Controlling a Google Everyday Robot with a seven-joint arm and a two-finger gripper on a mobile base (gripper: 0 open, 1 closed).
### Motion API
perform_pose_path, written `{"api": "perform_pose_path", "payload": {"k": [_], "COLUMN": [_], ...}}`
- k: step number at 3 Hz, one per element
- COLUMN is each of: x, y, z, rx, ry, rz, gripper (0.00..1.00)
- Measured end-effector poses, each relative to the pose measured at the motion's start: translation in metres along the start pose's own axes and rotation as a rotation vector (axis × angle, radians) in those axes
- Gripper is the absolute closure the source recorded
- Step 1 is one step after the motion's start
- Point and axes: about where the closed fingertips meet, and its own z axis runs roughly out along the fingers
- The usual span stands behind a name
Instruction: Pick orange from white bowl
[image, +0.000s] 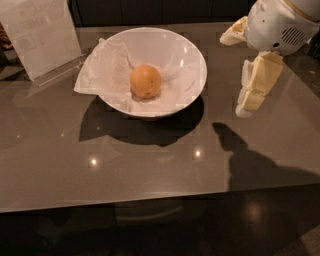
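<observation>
you had not yet picked the orange
it lay on the crumpled paper inside the white bowl; your gripper hung right of the bowl, released and holding nothing. reach, grasp and lift all seemed left.

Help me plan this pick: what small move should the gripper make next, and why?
Probably carry the gripper over to the white bowl, above the orange. It hangs beside the bowl, open and empty, while the orange lies exposed on the crumpled paper in the bowl's middle.
</observation>
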Motion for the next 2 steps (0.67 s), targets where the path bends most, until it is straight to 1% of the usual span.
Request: {"api": "perform_pose_path", "payload": {"k": [1,2], "x": [-0.0419,-0.0434], "y": [-0.0263,-0.0281], "z": [0.0245,0.0253], "rx": [-0.045,-0.039], "ry": [-0.09,-0.097], "rz": [-0.089,-0.091], "gripper": [0.0,0.0]}}
